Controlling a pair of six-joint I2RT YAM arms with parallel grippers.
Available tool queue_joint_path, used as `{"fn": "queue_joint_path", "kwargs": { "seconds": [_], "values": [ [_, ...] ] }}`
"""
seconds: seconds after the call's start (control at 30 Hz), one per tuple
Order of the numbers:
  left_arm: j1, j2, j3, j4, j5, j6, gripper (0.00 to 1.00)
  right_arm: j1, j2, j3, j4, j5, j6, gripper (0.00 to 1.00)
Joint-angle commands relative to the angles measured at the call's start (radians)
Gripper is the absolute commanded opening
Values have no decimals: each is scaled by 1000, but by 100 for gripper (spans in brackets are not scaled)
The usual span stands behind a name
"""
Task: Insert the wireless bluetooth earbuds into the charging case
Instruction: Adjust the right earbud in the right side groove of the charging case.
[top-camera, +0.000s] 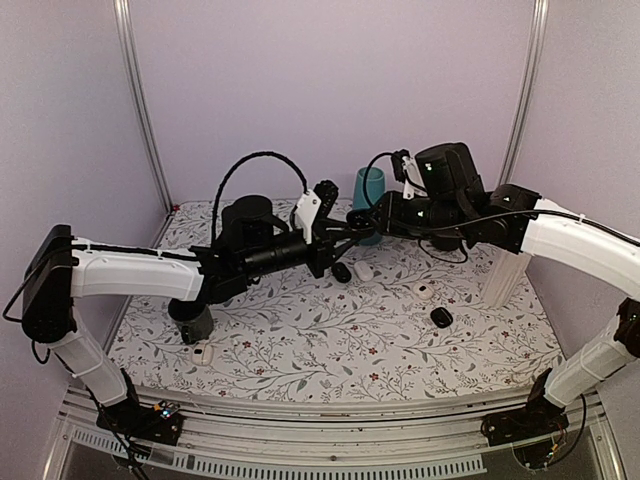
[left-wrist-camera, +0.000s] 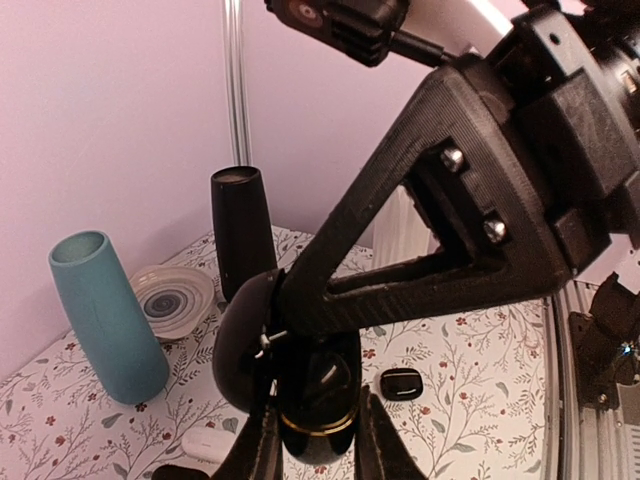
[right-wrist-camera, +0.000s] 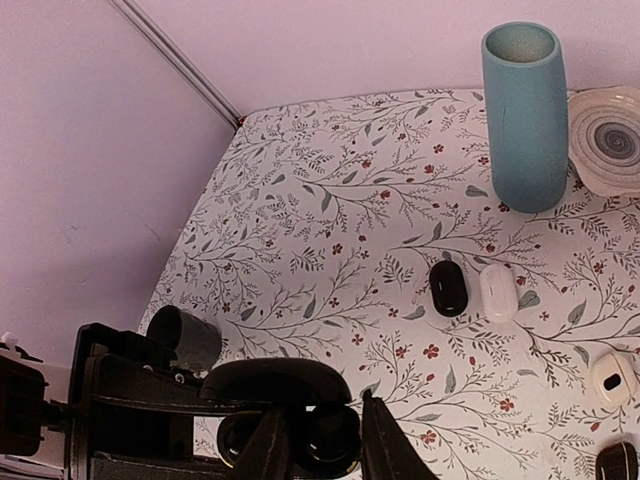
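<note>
Starting at the near edge of the flower-patterned tabletop: a small white oval pod lies at 7 o'clock, with a stubby dark grey cylinder just behind it. At 4 o'clock sits a small black rounded pod. A second white oval pod lies near it, slightly farther back. Toward the centre, a slim black oval pod and a third white oval pod lie just beside each other, not touching.

Above that pair, both arms meet over mid-table. The left gripper is clenched on the glossy black charging case. Its fingers press the lower shell, the case is held clear of the table, and the hinged lid stands open. The right gripper is directly over the open case with its fingers close together. Whether it grasps anything cannot be told, as it is dark against dark. The tiny black earbuds cannot be made out in any view.

Farther back, at 12 o'clock, an upright teal cylindrical vase stands. Just beside it toward 1 o'clock is a shallow white dish with a spiral pattern, and a tall black tapered cylinder stands beyond the dish.
</note>
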Motion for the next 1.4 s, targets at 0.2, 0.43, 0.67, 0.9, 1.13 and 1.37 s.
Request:
{"fn": "queue_joint_path", "kwargs": {
  "seconds": [0.2,0.43,0.67,0.9,1.13,1.37],
  "values": [
    [-13,5,20,17,0,2,0,9,6,27,-3,22,-5,9],
    [-7,5,15,7,12,-4,0,8,-11,31,-2,31,-32,4],
    [18,-8,1,-3,76,-14,0,9,-46,32,-7,2,-114,3],
    [38,-16,-8,-21,133,-9,0,8,-76,47,-45,-33,-199,3],
    [50,-19,-1,-47,191,0,0,8,-79,94,-122,-96,-312,3],
    [73,-26,9,-102,252,15,0,8,-45,156,-248,-100,-444,3]
  ]
}}
